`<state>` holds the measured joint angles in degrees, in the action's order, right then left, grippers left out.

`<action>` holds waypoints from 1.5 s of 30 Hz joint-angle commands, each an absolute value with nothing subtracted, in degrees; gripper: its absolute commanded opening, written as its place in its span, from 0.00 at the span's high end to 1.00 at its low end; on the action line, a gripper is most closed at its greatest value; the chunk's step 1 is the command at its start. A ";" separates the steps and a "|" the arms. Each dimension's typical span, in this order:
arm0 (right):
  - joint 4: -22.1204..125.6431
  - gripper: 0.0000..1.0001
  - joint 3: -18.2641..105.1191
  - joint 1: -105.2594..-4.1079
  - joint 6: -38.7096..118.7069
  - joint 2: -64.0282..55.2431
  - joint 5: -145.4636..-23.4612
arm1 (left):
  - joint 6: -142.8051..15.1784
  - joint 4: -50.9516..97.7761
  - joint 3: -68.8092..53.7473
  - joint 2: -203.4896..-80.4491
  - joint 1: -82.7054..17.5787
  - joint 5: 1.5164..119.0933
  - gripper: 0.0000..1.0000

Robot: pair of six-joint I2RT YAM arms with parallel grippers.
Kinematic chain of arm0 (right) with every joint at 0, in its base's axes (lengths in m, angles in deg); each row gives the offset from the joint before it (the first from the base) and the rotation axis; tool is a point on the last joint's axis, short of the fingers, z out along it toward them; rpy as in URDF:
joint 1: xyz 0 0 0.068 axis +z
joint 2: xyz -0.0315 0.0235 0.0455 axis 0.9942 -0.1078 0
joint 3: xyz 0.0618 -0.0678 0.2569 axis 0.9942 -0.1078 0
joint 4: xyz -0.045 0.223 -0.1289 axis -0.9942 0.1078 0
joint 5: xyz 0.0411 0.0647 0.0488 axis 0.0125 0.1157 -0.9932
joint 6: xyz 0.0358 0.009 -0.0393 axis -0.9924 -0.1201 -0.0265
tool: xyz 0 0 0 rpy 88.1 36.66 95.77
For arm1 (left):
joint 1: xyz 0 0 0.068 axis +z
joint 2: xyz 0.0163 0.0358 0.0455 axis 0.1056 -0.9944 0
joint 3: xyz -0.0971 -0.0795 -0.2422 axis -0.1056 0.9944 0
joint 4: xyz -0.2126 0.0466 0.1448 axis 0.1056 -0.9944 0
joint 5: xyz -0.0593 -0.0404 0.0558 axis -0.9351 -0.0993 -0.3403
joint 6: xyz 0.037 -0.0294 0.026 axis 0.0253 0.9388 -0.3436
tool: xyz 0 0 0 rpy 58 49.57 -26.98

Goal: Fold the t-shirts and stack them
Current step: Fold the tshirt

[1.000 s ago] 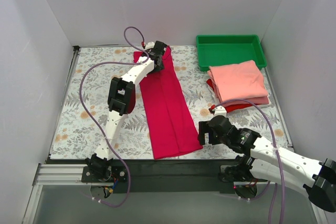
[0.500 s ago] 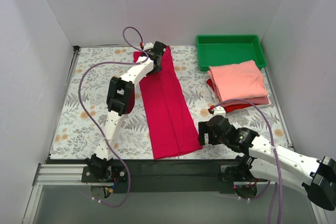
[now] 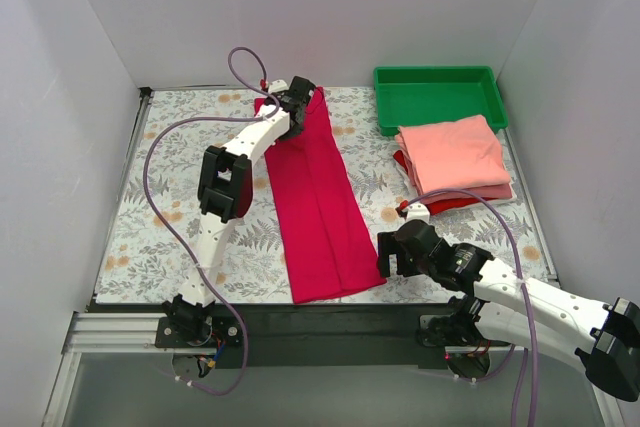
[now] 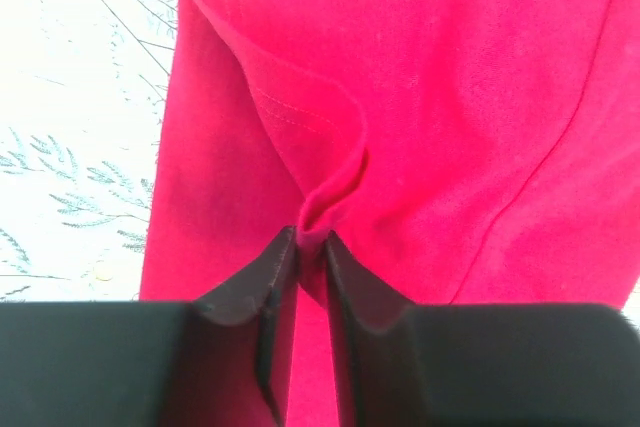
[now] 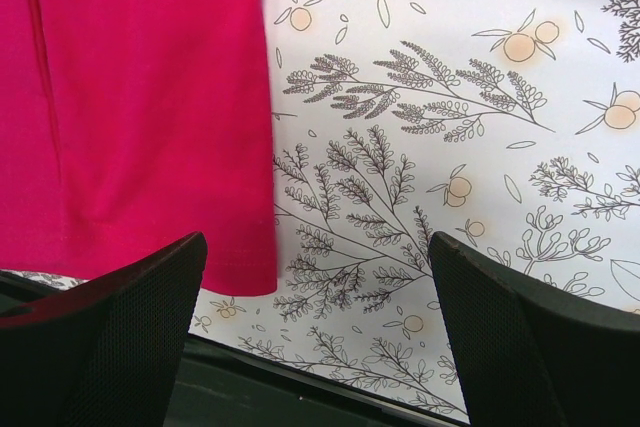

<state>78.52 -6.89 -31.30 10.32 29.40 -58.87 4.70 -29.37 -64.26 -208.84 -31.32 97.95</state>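
Observation:
A crimson-red t-shirt [image 3: 320, 197], folded into a long strip, lies down the middle of the table. My left gripper [image 3: 298, 105] is at the strip's far end. In the left wrist view the left gripper [image 4: 311, 242] is shut on a small raised pleat of this t-shirt [image 4: 450, 97]. My right gripper [image 3: 385, 255] hovers open beside the strip's near right corner. In the right wrist view the right gripper [image 5: 318, 247] holds nothing, and the shirt's hem [image 5: 140, 97] lies to its left. A folded salmon-pink t-shirt [image 3: 450, 152] rests on a brighter red t-shirt [image 3: 455, 204] at the right.
A green plastic tray [image 3: 437, 72] stands at the back right, just behind the stacked shirts. White walls close in the floral tablecloth [image 3: 180, 197] on three sides. A black rail [image 3: 330, 322] runs along the near edge.
The left jaws have closed onto a pleat of the crimson shirt's far end, and that wrist has shifted slightly left. The right arm has barely moved.

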 commanded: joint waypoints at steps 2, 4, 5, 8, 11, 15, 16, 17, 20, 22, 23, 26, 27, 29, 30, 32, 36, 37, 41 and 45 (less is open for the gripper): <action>78.50 0.02 -6.02 -31.43 9.55 29.93 -58.72 | 5.99 -30.64 -63.25 -203.50 -31.55 100.82 0.93; 78.50 0.02 -6.10 -31.43 9.46 30.02 -58.72 | 5.82 -30.02 -62.37 -203.15 -31.73 100.56 1.00; 78.59 0.02 -6.19 -31.51 9.46 29.93 -58.80 | 5.82 -29.76 -62.10 -202.97 -31.73 100.38 1.00; 78.68 0.02 -6.19 -31.51 9.46 30.02 -58.89 | 5.90 -29.67 -61.14 -202.71 -31.90 100.03 1.00; 78.59 0.02 -6.19 -31.52 9.46 30.11 -58.89 | 7.83 -31.33 -60.61 -202.36 -32.25 101.00 1.00; 78.59 0.02 -6.45 -31.52 9.55 30.19 -58.89 | 10.30 -32.48 -58.59 -201.13 -32.95 101.35 1.00; 78.59 0.02 -6.54 -31.52 9.55 30.19 -58.89 | 10.91 -33.09 -58.50 -201.04 -32.96 101.61 0.99; 78.67 0.02 -6.63 -31.52 9.46 30.28 -59.07 | 13.18 -33.97 -58.58 -200.86 -33.05 102.57 0.96; 78.67 0.02 -6.89 -31.60 9.46 30.63 -59.24 | 15.21 -36.17 -58.50 -200.60 -32.96 102.93 0.81; 78.68 0.02 -6.98 -31.52 9.46 31.07 -59.24 | 15.75 -37.31 -58.67 -200.60 -33.05 102.76 0.67; 78.68 0.02 -6.98 -31.52 9.46 31.42 -59.42 | 16.45 -37.75 -58.41 -200.60 -33.05 102.84 0.65; 78.68 0.02 -7.16 -31.52 9.55 32.30 -59.42 | 17.77 -40.12 -58.59 -200.77 -32.96 103.11 0.62; 78.68 0.02 -7.33 -31.60 9.46 32.65 -59.51 | 18.21 -40.82 -58.32 -200.60 -33.05 103.02 0.61; 78.68 0.02 -7.42 -31.52 9.46 33.18 -59.59 | 18.56 -41.44 -57.71 -200.16 -33.05 103.11 0.61; 78.59 0.02 -7.51 -31.52 9.46 33.36 -59.59 | 18.74 -42.05 -56.84 -199.90 -33.05 102.85 0.57; 78.68 0.02 -7.69 -31.60 9.63 33.80 -59.42 | 19.26 -42.67 -55.87 -198.67 -32.96 102.49 0.47; 78.85 0.02 -7.51 -31.60 10.25 34.41 -59.33 | 20.58 -43.56 -51.48 -194.63 -33.22 101.88 0.32; 78.94 0.02 -7.51 -31.52 10.34 34.50 -59.33 | 20.93 -43.38 -48.77 -192.18 -33.31 101.62 0.27; 79.03 0.02 -6.89 -31.69 11.92 34.85 -58.81 | 18.83 -39.87 -39.03 -183.15 -34.36 96.10 0.17; 79.99 0.02 -6.98 -31.87 9.90 34.94 -58.19 | 19.36 -31.12 -20.66 -168.05 -38.56 88.12 0.13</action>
